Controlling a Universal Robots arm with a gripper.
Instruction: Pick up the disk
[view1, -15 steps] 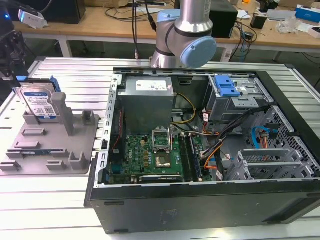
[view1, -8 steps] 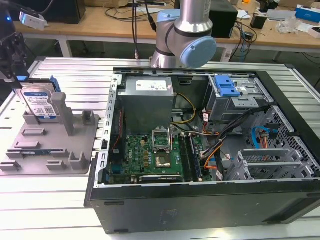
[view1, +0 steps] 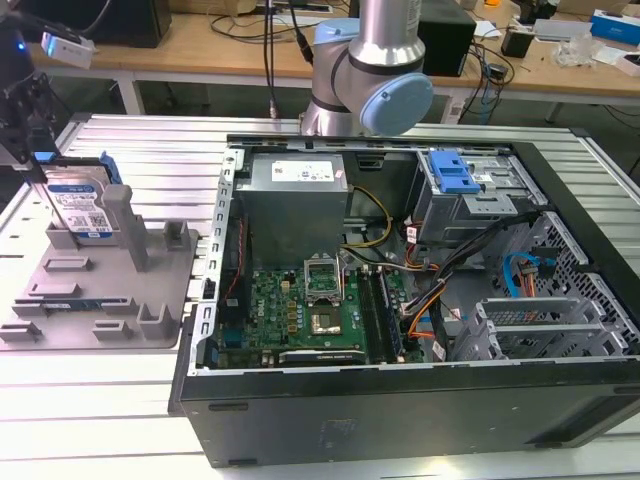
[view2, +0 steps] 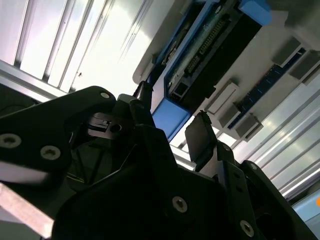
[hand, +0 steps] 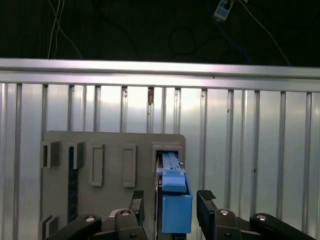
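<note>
the gripper (hand: 171, 197) is released, fingers (hand: 205, 199) spread to either side of the disk (hand: 175, 212), which stands on edge between them in the grey holder tray (hand: 110, 145) on the slatted bench (hand: 260, 150). contact cannot be told.

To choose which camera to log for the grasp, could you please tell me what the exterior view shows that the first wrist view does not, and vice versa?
Exterior view: the open computer case with its motherboard, and the disk's labelled face, upright in the grey holder tray. First wrist view: the hand's open fingers flanking the disk's blue rail, a gap on each side. Both: the disk, the tray, the slatted table.
</note>
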